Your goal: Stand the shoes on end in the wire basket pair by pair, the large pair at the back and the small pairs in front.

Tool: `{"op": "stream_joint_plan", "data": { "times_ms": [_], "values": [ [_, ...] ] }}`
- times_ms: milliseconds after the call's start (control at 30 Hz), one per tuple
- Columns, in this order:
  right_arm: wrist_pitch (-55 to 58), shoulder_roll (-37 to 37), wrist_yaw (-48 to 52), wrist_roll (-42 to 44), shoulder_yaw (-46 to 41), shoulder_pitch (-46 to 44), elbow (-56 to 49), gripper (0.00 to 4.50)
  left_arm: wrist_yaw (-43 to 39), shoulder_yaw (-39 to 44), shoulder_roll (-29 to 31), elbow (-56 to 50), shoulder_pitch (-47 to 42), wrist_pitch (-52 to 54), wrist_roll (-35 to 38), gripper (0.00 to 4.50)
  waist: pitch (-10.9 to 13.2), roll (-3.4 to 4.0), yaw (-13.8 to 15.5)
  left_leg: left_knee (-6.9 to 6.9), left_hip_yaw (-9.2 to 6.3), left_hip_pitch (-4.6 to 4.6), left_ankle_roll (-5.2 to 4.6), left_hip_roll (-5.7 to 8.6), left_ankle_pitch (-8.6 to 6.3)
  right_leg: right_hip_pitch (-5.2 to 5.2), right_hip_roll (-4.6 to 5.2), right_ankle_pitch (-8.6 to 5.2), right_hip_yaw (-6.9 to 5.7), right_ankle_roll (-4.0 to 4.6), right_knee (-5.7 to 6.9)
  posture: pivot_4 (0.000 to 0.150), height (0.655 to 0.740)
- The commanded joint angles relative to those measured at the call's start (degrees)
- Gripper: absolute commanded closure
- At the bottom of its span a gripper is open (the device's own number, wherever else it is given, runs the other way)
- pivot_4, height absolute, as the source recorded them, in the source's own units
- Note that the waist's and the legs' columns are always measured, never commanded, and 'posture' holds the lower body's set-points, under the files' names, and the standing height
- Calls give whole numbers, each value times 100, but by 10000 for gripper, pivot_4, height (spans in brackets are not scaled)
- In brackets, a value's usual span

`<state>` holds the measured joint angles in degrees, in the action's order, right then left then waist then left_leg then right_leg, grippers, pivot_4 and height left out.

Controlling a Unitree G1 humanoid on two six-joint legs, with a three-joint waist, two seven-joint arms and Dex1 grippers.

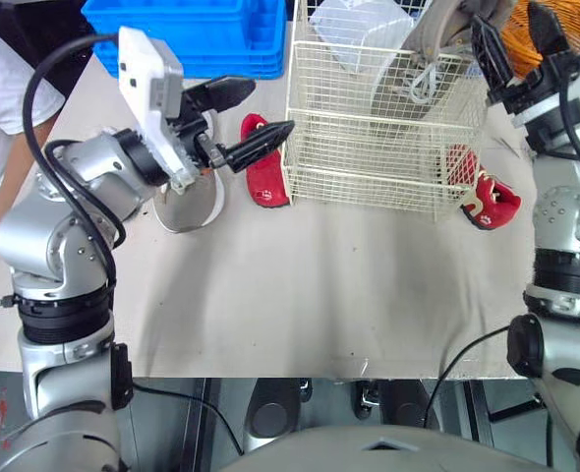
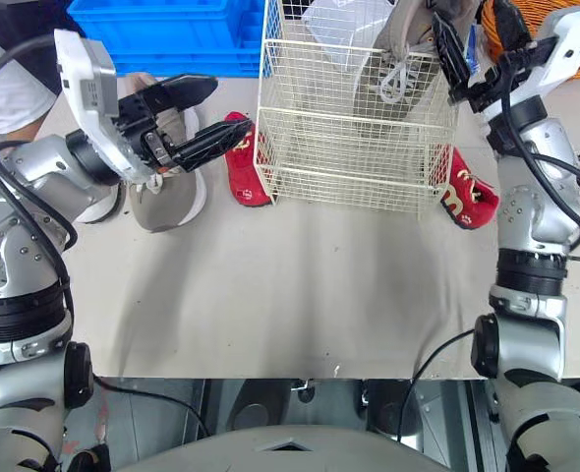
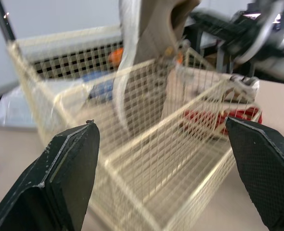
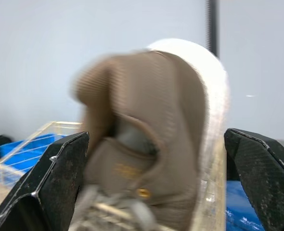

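Taupe fabric and a white sole mark the large shoe (image 1: 435, 59) that stands on end in the right back corner of the wire basket (image 1: 369, 177), its top rising above the basket's rim. The right end effector (image 1: 518, 44) hangs just beside that corner, above the rim, with its fingers spread wide. In the right wrist view the shoe sits in the gap between them, a little ahead of the tips. From the head views one finger lies right against the shoe's upper, and whether it touches cannot be told.

The left end effector (image 1: 270, 106) is just beside the basket's left wall, also spread wide and holding nothing. Below it, beside that same wall, a small red shoe (image 1: 262, 177) lies on the table (image 1: 349, 295), its top end crossed by the lower finger. Farther from the basket on that side lies a second taupe shoe (image 2: 167, 202), partly covered by the left arm. Another small red shoe (image 1: 492, 202) lies at the basket's right front corner, partly hidden behind the wire. Both wrist views are blurred, so the standing shoe's laces and toe are hard to make out.
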<state>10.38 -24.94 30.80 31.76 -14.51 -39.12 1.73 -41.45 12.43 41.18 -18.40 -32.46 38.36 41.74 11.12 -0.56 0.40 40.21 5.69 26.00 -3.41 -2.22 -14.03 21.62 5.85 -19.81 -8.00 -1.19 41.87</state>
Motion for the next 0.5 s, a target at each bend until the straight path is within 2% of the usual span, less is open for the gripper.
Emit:
{"op": "stream_joint_plan", "data": {
  "times_ms": [33, 133, 267, 500],
  "values": [
    [836, -533, 611, 601, 105, 431, -1185, 594, 69, 536, 123, 270, 9, -239, -55, 0, 0, 0, 32, 1, 0, 0, 0, 0, 0, 0, 0, 0, 0, 0, 0, 1500, 6860],
    [1396, -920, 1048, 1124, 186, 830, -1956, 594, 312, 721, 103, 743, -74, -406, -279, 0, 0, 0, 36, 2, -1, -1, 0, 0, 0, -2, 0, 0, -1, 0, 1, 1500, 6860],
    [1806, -1325, 1365, 1327, 403, 1346, -2770, 594, 790, 853, 171, 1642, -327, -494, -691, 0, -1, -2, 40, 3, -1, -4, 0, 0, 0, -5, 0, 0, -1, 0, 2, 1500, 6860],
    [1995, -1230, 1223, 1263, 778, 1795, -3412, 594, 1587, 674, 339, 3290, -975, -410, -1627, 0, -3, -14, 43, 4, 0, -4, 0, 0, 0, -4, 2, 0, -2, 0, 2, 1500, 6860]
  ]
}}
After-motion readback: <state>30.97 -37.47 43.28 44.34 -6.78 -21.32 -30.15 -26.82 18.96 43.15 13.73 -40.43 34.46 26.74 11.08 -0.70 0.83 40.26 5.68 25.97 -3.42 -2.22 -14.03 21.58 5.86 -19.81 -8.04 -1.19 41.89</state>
